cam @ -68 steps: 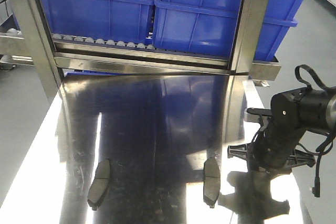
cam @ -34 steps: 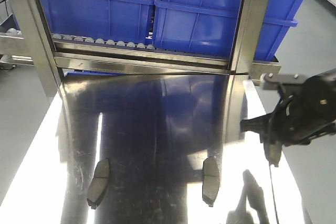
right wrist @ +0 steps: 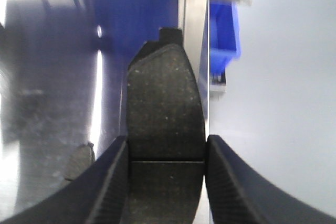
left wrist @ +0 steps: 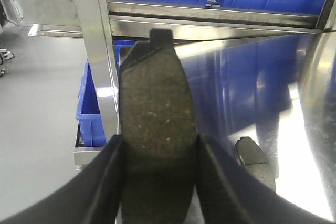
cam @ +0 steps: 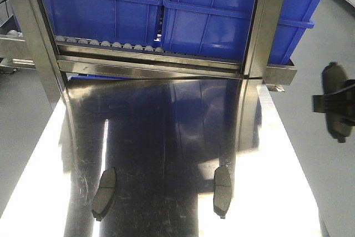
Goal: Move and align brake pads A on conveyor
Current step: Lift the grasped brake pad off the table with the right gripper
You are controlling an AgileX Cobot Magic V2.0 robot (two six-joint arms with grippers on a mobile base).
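Left gripper (left wrist: 159,148) clamps a brake pad (left wrist: 157,98) between its fingers, pad jutting forward; a loose pad (left wrist: 251,151) lies on the steel table (left wrist: 294,129) to their right. Right gripper (right wrist: 166,148), off the table's right edge, grips a second brake pad (right wrist: 165,93); another loose pad (right wrist: 79,163) lies to its fingers' left.

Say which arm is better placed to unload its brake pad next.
Right, tentatively. The right gripper holds its brake pad beyond the steel table's right edge, over floor. The left gripper holds a second brake pad near the table's left edge. The front view shows the conveyor at the table's back.
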